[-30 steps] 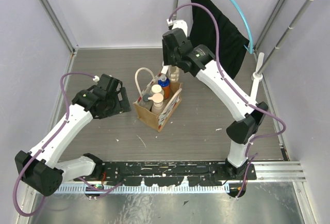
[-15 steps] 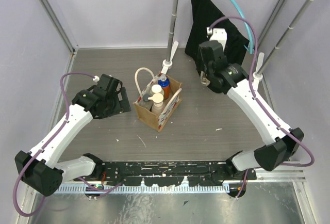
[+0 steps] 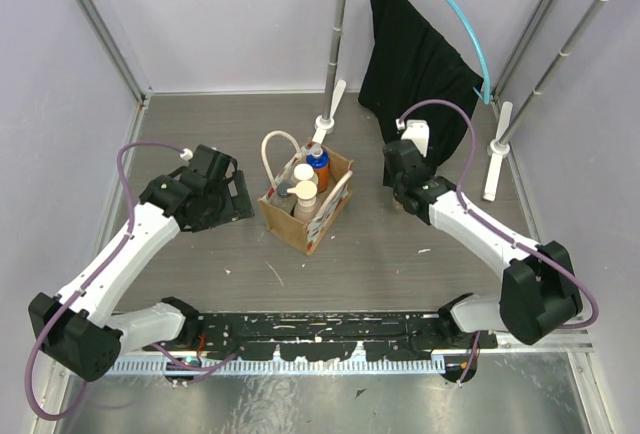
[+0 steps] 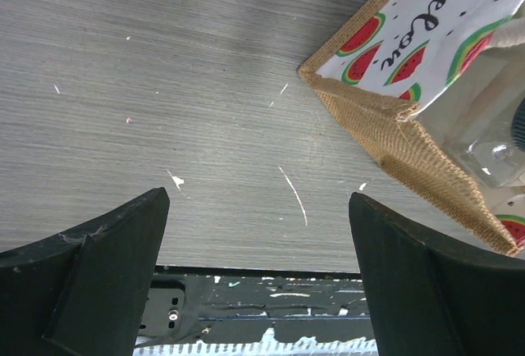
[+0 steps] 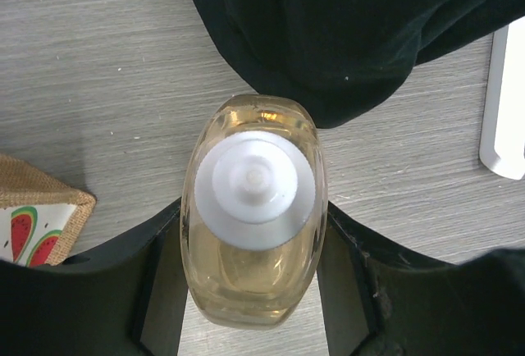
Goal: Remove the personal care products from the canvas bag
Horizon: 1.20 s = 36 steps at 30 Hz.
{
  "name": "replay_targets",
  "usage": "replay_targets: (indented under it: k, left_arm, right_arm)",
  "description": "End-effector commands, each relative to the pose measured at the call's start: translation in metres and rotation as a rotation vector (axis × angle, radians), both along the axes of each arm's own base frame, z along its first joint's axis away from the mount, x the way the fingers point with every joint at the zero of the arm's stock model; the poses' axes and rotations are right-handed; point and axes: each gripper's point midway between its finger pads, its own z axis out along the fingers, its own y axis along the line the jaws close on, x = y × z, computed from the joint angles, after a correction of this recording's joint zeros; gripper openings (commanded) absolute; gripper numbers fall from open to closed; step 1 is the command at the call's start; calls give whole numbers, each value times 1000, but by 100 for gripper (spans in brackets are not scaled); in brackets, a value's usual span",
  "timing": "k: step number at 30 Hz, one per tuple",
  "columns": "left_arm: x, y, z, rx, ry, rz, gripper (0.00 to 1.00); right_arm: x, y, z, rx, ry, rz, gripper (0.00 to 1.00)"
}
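Note:
The canvas bag (image 3: 322, 216) stands mid-table with a watermelon print on its side (image 4: 426, 28). In it stand an orange bottle with a blue cap (image 3: 318, 165) and two beige bottles with cream caps (image 3: 304, 190). My right gripper (image 3: 400, 194) is low over the table, to the right of the bag. It is shut on the clear amber bottle with a white top (image 5: 254, 208), one finger on each side, bottle upright. My left gripper (image 4: 256, 208) is open and empty just left of the bag (image 3: 235, 194).
A black cloth garment (image 3: 418, 54) hangs on a blue hanger from a rack at the back right, its hem just beyond the amber bottle (image 5: 344, 28). White rack feet (image 3: 493, 154) rest on the table. The bag's corner (image 5: 33, 208) is left of the right gripper.
My right arm has carried the amber bottle from above the bag out to the right and down toward the table. The left arm has not moved.

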Motion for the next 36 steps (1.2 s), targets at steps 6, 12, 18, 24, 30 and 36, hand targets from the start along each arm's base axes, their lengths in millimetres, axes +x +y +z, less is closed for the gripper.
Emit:
replay_targets:
  k: [6, 12, 18, 24, 30, 36]
  left_arm:
    - [-7, 2, -3, -13, 1, 8, 98]
    - [-8, 2, -3, -18, 1, 10, 98]
    - [-9, 1, -3, -30, 2, 11, 99]
    - [-10, 4, 1, -26, -12, 23, 98]
    - [-10, 6, 4, -27, -28, 30, 98]
    - [-7, 9, 11, -15, -42, 43, 99]
  right_arm:
    - [19, -1, 66, 220, -353, -102, 25]
    - [11, -3, 53, 216, -319, -91, 40]
    - [2, -2, 33, 209, -256, -74, 75]
    - [-10, -5, 49, 196, -261, -78, 100]
    - [-21, 66, 133, 192, -329, 155, 96]
    - [2, 159, 133, 320, -133, 407, 91]
